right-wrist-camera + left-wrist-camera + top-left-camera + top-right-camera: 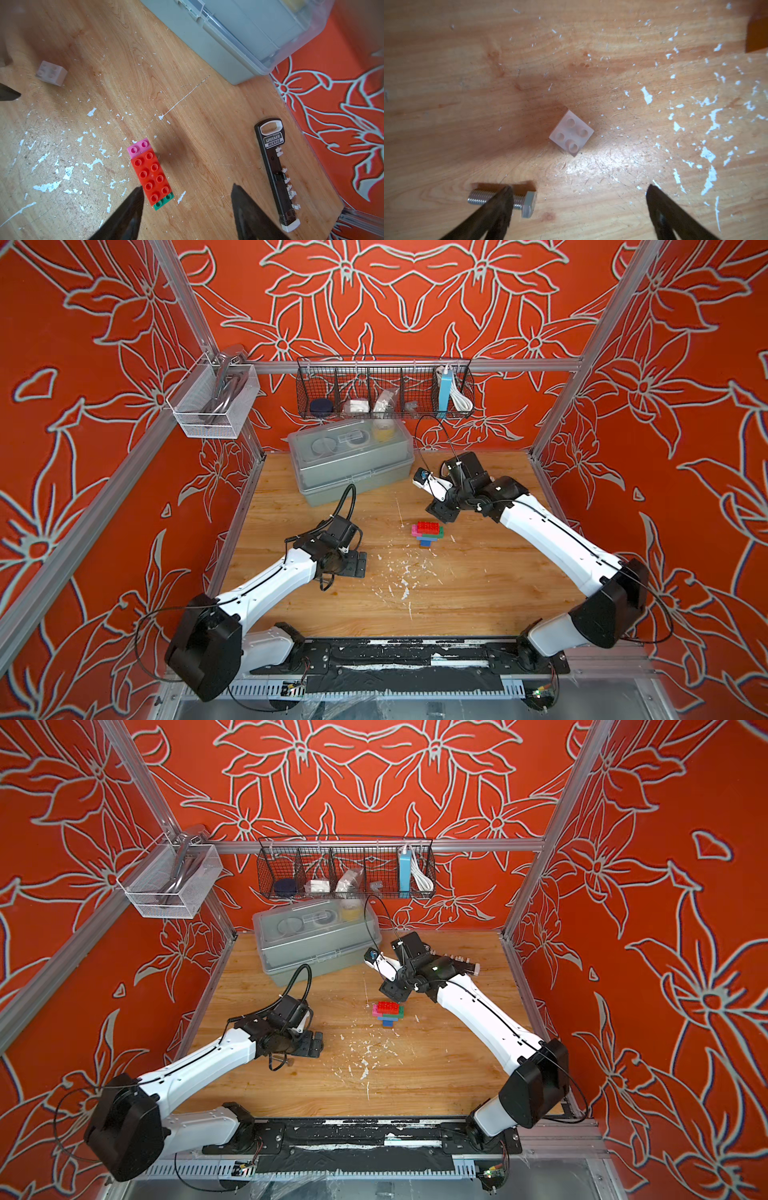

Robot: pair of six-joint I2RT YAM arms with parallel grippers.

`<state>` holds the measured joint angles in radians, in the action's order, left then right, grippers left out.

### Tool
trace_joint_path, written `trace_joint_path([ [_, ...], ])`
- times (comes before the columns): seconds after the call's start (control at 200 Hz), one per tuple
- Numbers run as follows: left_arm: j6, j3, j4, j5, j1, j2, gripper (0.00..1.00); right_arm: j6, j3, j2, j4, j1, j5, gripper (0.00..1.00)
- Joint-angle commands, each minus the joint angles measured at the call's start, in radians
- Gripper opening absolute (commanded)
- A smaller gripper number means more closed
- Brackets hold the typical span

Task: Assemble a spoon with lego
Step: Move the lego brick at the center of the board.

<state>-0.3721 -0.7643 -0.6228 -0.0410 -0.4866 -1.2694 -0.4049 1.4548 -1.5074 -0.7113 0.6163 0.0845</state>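
The spoon (428,531) (388,1012) lies mid-table as a small stack of lego, with a red oblong on top, pink and green ends showing, and blue below. In the right wrist view the spoon (151,176) sits just ahead of my right gripper (187,188), which is open and holds nothing; one fingertip is beside the green end. From above, the right gripper (442,512) hovers just behind the stack. A loose white square brick (571,133) (51,73) lies ahead of my left gripper (579,189), open and empty. That left gripper (359,564) sits left of the spoon.
A grey metal bolt (527,204) lies partly under one left finger. A grey lidded box (353,464) stands at the back. A black GREENER tool (274,166) lies near the right wall. A wire basket (384,387) and a mesh bin (212,402) hang above.
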Motion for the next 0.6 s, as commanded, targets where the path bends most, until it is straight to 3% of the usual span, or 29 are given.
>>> trace_joint_path([
  [0.0,-0.035,-0.032,0.034,0.000,-0.008,-0.089,0.98,0.019,-0.016,0.031,0.024,0.004,0.018,0.70],
  [0.19,-0.003,-0.103,0.043,-0.026,-0.007,-0.206,0.98,0.018,-0.034,0.049,0.045,0.003,0.038,0.71],
  [0.435,0.027,-0.170,0.023,-0.030,-0.008,-0.306,0.82,0.008,-0.051,0.049,0.056,0.003,0.038,0.71],
  [0.595,0.037,-0.167,0.007,-0.068,-0.008,-0.315,0.78,0.005,-0.056,0.048,0.055,0.004,0.032,0.71],
])
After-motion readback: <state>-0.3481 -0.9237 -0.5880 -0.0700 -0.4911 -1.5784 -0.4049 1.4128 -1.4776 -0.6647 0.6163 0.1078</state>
